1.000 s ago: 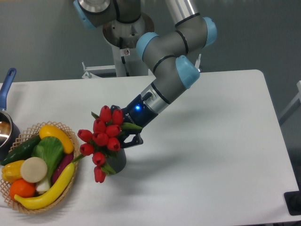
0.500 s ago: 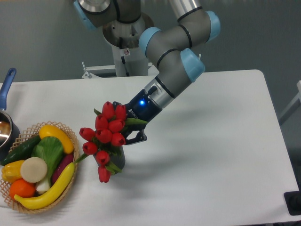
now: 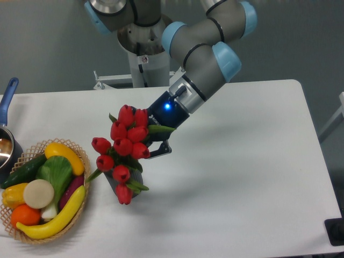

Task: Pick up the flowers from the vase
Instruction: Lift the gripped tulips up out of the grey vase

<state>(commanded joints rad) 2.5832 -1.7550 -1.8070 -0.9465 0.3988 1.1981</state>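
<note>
Woven wicker, a basket of vegetables, sat left of the flowers, with a blue-handled pot at the table's edge. The gripper appeared clamped on the flowers, though the blooms hid its fingertips; the vase stood beneath.

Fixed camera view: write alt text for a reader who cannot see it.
A robot arm's gripper reaches into a bunch of red tulips above a mostly hidden dark vase on a white table. A basket of vegetables sits left.
</note>
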